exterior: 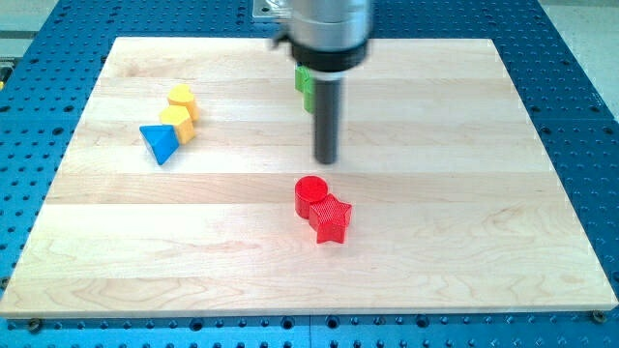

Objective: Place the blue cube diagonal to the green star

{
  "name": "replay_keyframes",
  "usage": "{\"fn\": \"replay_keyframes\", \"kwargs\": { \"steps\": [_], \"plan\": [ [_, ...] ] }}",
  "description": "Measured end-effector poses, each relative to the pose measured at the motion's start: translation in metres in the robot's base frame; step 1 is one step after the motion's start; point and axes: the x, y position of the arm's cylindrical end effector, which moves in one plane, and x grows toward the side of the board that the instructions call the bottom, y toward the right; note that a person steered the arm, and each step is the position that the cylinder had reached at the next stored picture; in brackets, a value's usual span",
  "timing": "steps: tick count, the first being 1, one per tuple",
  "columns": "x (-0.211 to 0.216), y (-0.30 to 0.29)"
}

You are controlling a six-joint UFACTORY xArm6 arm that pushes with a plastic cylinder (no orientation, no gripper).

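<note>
Blue block at the view's left, wedge-like from here, touching a yellow block; second yellow block just above. Green block half hidden behind the rod, shape unclear. My tip bare, touching nothing, between green block and red cylinder; red star against the cylinder. Pale wooden board on blue perforated table.

Red cylinder (touching red star)

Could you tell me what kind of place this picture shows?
Most likely a robotics lab bench: a wooden board lies on a blue perforated table, small coloured blocks such as the red star sit on it, and my tip hangs above them.
</note>
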Motion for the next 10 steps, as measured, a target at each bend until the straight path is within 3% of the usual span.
{"fn": "replay_keyframes", "kwargs": {
  "steps": [1, 2, 4, 6, 10],
  "plan": [
    [-0.042, 0.064],
    [-0.092, 0.062],
    [-0.156, -0.017],
    [-0.154, -0.124],
    [-0.17, -0.11]
  ]
}}
